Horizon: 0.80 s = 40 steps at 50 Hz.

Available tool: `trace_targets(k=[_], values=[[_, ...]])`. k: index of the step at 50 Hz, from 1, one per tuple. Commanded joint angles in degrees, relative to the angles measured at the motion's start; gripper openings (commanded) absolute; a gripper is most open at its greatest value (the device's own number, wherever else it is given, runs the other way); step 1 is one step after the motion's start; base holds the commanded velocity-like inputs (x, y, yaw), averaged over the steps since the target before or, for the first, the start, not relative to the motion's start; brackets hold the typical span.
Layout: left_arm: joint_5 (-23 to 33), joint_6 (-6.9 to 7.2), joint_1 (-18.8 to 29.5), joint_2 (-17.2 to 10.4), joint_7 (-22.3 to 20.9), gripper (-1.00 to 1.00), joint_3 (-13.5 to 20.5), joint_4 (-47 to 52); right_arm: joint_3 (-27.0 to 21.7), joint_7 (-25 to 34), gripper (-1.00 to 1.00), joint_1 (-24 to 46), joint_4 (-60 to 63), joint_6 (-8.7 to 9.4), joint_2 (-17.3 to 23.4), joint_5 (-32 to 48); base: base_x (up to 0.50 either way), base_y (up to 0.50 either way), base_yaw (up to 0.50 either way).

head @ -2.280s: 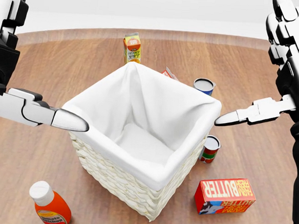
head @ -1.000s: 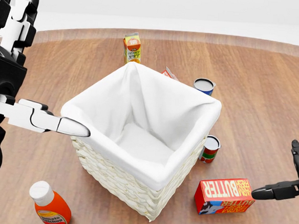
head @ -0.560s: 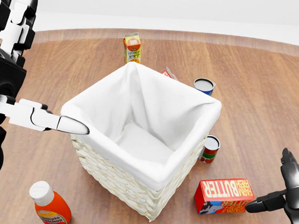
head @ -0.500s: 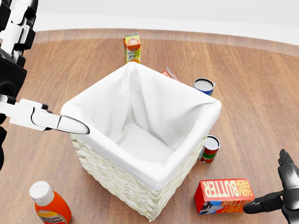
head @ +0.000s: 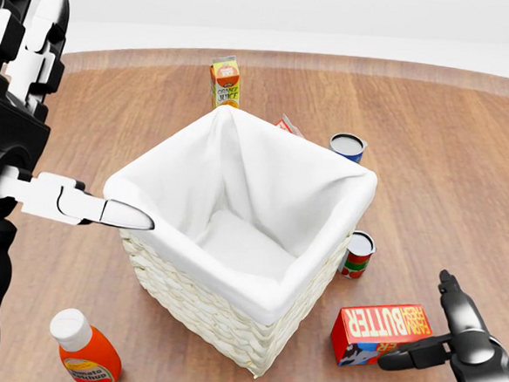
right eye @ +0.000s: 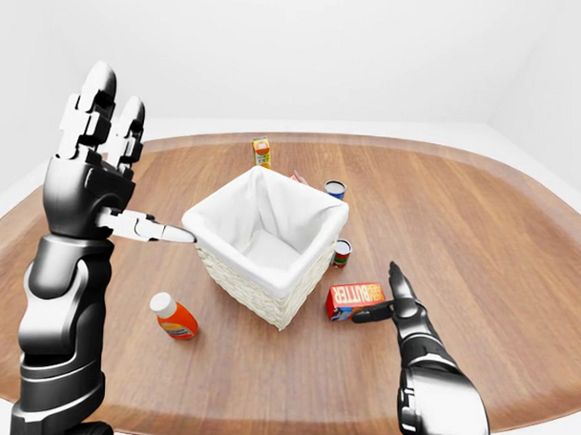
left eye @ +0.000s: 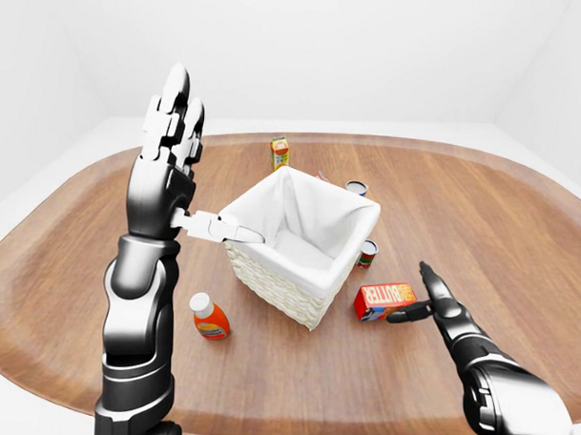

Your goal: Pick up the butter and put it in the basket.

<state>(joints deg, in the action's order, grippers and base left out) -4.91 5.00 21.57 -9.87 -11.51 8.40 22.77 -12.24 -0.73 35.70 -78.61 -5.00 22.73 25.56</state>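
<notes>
The butter [head: 382, 334] is a red box lying on the wooden table at the lower right of the head view, just right of the basket. The basket [head: 194, 305] is white wicker with a white cloth lining and is empty. My right hand [head: 422, 325] is open at the butter's right end, with its thumb at the box's lower right corner and its fingers spread above it. My left hand [head: 63, 116] is open and raised at the left, with its thumb pointing at the basket's left rim.
An orange juice carton [head: 225, 81], a blue can [head: 348, 146] and a small red-and-white packet [head: 287, 124] lie above the basket. A red can [head: 357, 254] stands between the basket and the butter. An orange sauce bottle [head: 86, 350] lies at the lower left.
My right hand has dropped from the upper right to table height and moved left to the butter's right end. My left hand has barely moved.
</notes>
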Motion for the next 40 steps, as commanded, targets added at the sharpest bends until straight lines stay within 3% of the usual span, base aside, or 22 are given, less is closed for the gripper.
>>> trace_targets(k=[1, 17, 29, 39, 40], values=[[-0.03, 0.0, -0.56, 0.23, 0.19, 1.0, -0.17, -0.87, -3.35, 4.88, 1.0, -0.17, -0.13, 0.0, -3.44, -7.41, 0.0, 0.0, 0.0], [-0.07, 0.0, -1.63, 0.87, 0.35, 1.0, -0.49, -0.3, -3.16, 2.73, 1.0, -0.51, -0.28, 0.0, -3.53, -6.03, 0.0, 0.0, 0.0], [-0.28, 0.0, -3.08, 1.1, 0.47, 1.0, -0.48, 3.99, 0.01, -5.63, 1.0, -1.43, -0.64, 0.0, -3.0, 2.83, 0.0, 0.0, 0.0], [-0.04, 0.0, -3.71, 1.42, 0.18, 1.0, -0.67, 5.48, -0.45, -6.99, 1.0, -1.88, -0.77, 0.0, -3.44, 5.02, 0.0, 0.0, 0.0], [-0.06, 0.0, -3.79, 1.47, 0.17, 1.0, -0.69, 5.64, -0.22, -7.86, 0.15, -2.23, -0.81, 0.0, -3.61, 5.6, 0.0, 0.0, 0.0]])
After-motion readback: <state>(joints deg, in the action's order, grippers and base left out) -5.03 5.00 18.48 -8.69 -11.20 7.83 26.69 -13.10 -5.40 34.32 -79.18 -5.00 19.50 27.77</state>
